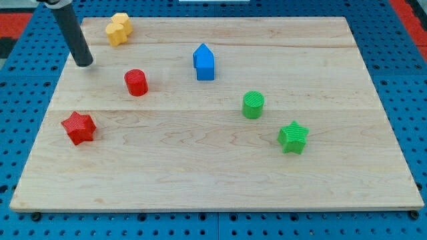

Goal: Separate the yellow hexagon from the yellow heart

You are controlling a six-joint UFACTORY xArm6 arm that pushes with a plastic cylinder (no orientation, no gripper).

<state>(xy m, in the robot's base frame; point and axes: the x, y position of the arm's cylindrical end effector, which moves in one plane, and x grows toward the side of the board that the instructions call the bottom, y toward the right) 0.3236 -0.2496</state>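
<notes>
Two yellow blocks sit pressed together near the board's top left corner. One point(123, 21) lies toward the view's top and the other point(115, 33) just below and left of it. I cannot tell which is the hexagon and which is the heart. My tip point(85, 64) rests on the board's left edge, below and to the left of the yellow pair, apart from them. The dark rod slants up to the view's top left.
A red cylinder point(136, 82) stands right of my tip. A red star point(79, 127) is at the lower left. A blue triangle and a blue cube, touching, are top centre. A green cylinder point(253, 105) and a green star point(293, 137) are on the right of the wooden board point(213, 180).
</notes>
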